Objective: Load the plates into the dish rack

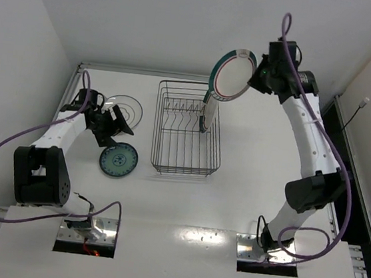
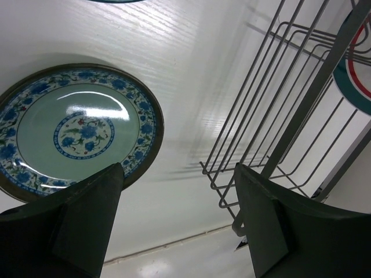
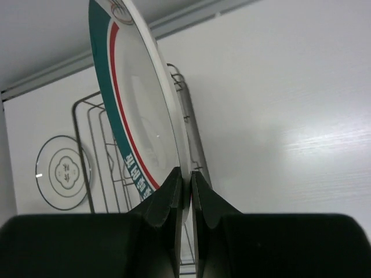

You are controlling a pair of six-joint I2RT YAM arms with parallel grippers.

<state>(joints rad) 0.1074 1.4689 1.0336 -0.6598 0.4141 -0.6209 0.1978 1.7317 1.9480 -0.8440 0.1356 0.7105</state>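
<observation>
The black wire dish rack [image 1: 185,173] stands mid-table. One white plate with a green-and-red rim [image 1: 206,114] stands on edge at its right side. My right gripper [image 1: 255,78] is shut on the rim of a second such plate [image 1: 232,74] and holds it on edge above the rack's far right corner. In the right wrist view the plate [image 3: 145,116] sits between my fingers [image 3: 185,179]. My left gripper [image 1: 115,127] is open and empty, low between the pale grey ringed plate [image 1: 132,109] and the small teal plate [image 1: 118,160]. The teal plate also shows in the left wrist view [image 2: 75,133].
White walls close in the table at the left, back and right. The rack's wires [image 2: 278,116] fill the right of the left wrist view. The grey plate [image 3: 62,172] lies flat left of the rack [image 3: 98,150] in the right wrist view.
</observation>
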